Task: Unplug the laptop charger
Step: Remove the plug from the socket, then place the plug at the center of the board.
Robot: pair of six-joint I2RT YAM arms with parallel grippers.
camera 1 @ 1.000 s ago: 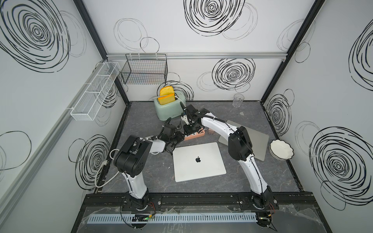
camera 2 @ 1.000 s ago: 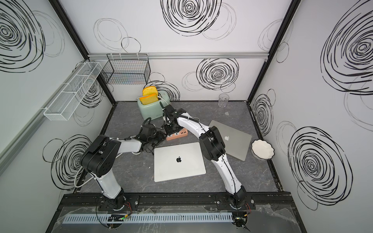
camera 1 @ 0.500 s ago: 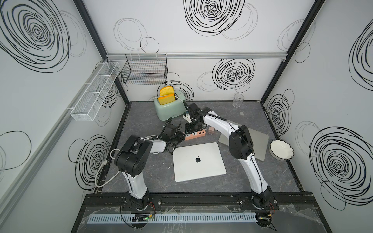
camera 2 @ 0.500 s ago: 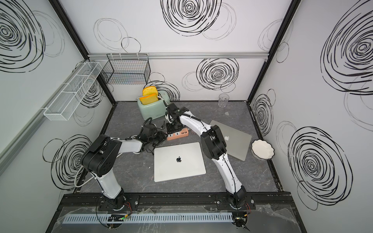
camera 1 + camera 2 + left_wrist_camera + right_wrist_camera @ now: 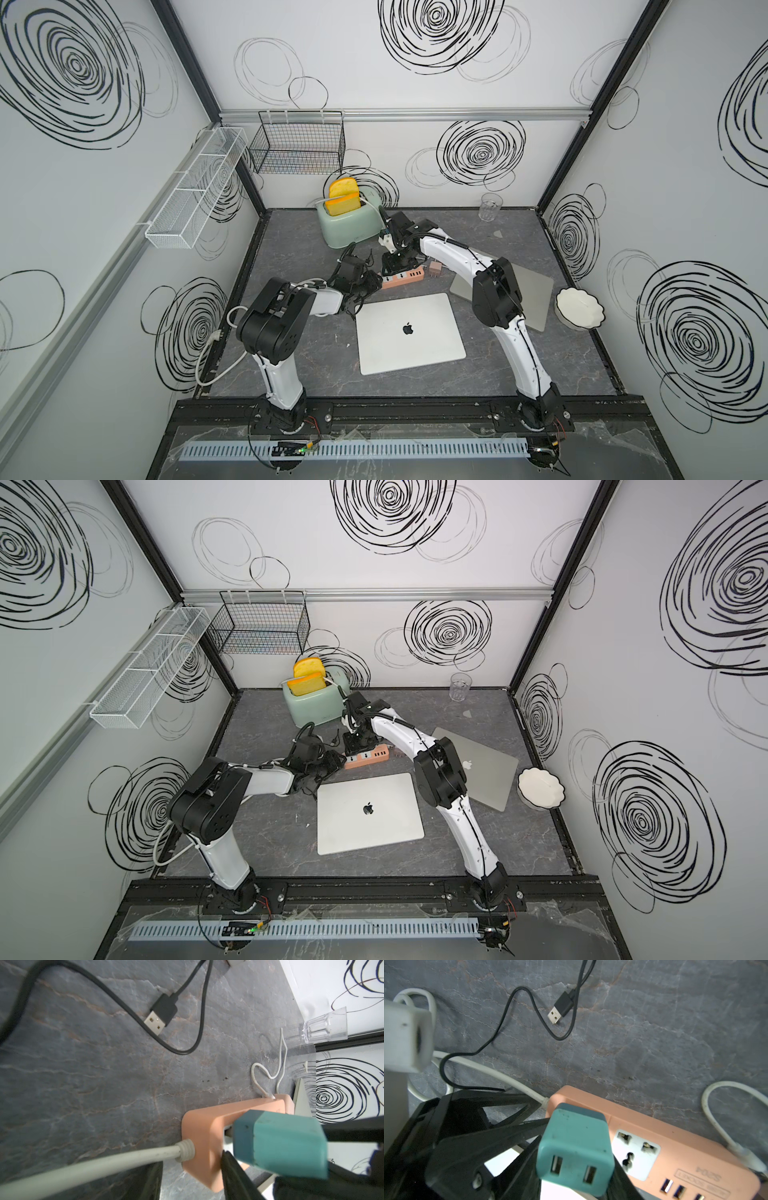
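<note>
Lying near teal charger: Apple-logo laptop

A robotics lab test cell: white walls printed with black swirls, black frame post, left arm and right arm bolted to a front rail, staged toaster, laptop, wire basket.

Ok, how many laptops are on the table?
2. One silver laptop lies closed mid-table, near the front; one grey laptop lies beside the white bowl, partly hidden by the right arm.

The left arm and right arm have white shells between bulky black joints, thin cables alongside; the left gripper and right gripper are black.
</note>
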